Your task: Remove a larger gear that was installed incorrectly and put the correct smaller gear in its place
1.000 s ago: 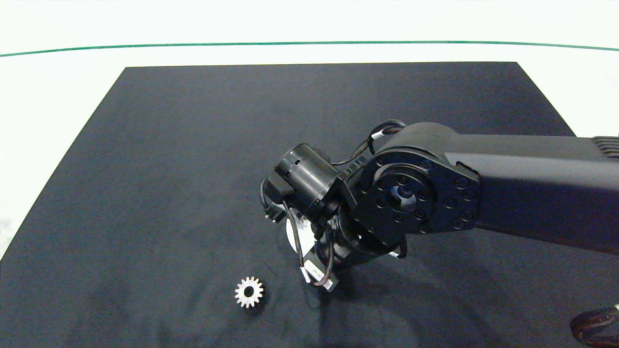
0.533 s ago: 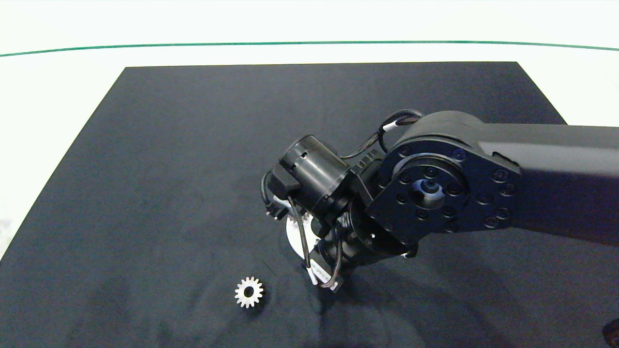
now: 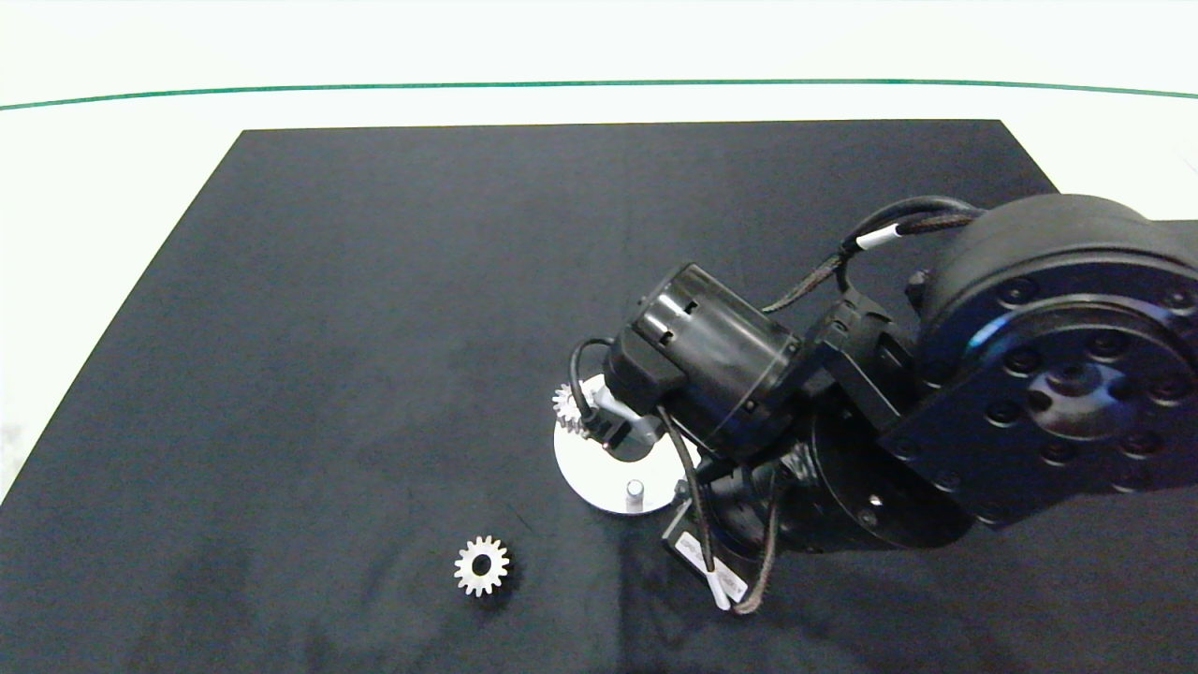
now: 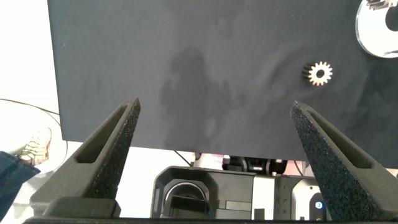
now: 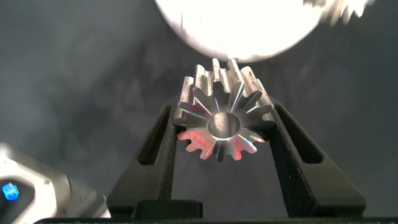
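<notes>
- Right hand (image 5: pixel 221 134): reaches in from the right over the round silver base plate (image 3: pixel 585 468), fingers clamped on the larger gear (image 5: pixel 222 119), a silver long-toothed metal wheel held just off the plate.
- Left hand (image 4: pixel 214 146): fingers spread wide, empty, over the black mat (image 3: pixel 374 309) on the white counter (image 3: pixel 122 150).
- Small silver short-toothed gears: two counted; the smaller gear (image 3: pixel 482 565) lies on the mat beside the plate, and one mounted gear (image 3: pixel 567 405) sits at the plate's rim.

Off-task items before you: one black mat (image 3: pixel 374 309) on a white table (image 3: pixel 112 168), with a green line (image 3: pixel 599 82) along the far side. One round silver base plate (image 3: pixel 599 468) right of mat centre, with a bare upright peg (image 3: pixel 635 489) near side and a small short-toothed gear (image 3: pixel 567 404) at its far-left edge. One person's shoe (image 4: pixel 32 144) and blue trouser leg (image 4: pixel 9 168), on the floor off the table.
</notes>
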{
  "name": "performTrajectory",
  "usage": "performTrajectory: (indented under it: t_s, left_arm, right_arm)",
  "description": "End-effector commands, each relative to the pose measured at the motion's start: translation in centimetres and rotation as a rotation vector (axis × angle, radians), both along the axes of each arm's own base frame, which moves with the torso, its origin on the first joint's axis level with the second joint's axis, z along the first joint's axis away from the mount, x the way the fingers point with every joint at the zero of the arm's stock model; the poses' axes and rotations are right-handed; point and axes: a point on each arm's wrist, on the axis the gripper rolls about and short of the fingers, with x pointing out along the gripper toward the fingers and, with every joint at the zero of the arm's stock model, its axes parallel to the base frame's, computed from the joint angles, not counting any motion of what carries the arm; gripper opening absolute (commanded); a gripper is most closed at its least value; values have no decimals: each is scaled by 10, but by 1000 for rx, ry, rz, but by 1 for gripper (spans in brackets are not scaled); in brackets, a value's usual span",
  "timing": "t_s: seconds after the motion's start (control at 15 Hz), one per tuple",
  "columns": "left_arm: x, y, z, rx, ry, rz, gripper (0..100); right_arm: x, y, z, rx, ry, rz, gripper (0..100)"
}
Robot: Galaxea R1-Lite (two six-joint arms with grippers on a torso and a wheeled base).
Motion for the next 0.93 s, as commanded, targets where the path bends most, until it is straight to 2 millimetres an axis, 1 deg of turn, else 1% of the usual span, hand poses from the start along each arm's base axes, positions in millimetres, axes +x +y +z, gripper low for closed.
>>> performTrajectory:
  t_s: [0.07, 0.2, 0.27, 0.4, 0.47, 0.53, 0.67, 0.93]
  left_arm:
    - [-1, 0, -1, -1, 8, 2, 100]
    - [0, 0, -1, -1, 9, 2, 100]
    - [0, 0, -1, -1, 9, 2, 100]
    - [0, 0, -1, -2, 11, -1, 100]
    - [0, 0, -2, -2, 14, -1, 100]
    - [0, 0, -2, -2, 15, -2, 100]
    - [0, 0, -2, -2, 15, -1, 100]
    - [0, 0, -2, -2, 15, -1, 100]
  right_arm:
    - [-17, -41, -13, 49, -28, -44, 16]
    - [-15, -56, -32, 50, -29, -77, 16]
    - [-16, -65, -42, 35, -1, -91, 16]
    - [-15, -78, -50, 27, 29, -118, 16]
    - [-12, -82, -53, 31, 26, -137, 16]
    - [-9, -91, -56, 50, 17, -155, 16]
    - [-8, -99, -57, 69, 25, -165, 16]
    - [-8, -101, -55, 74, 24, -169, 16]
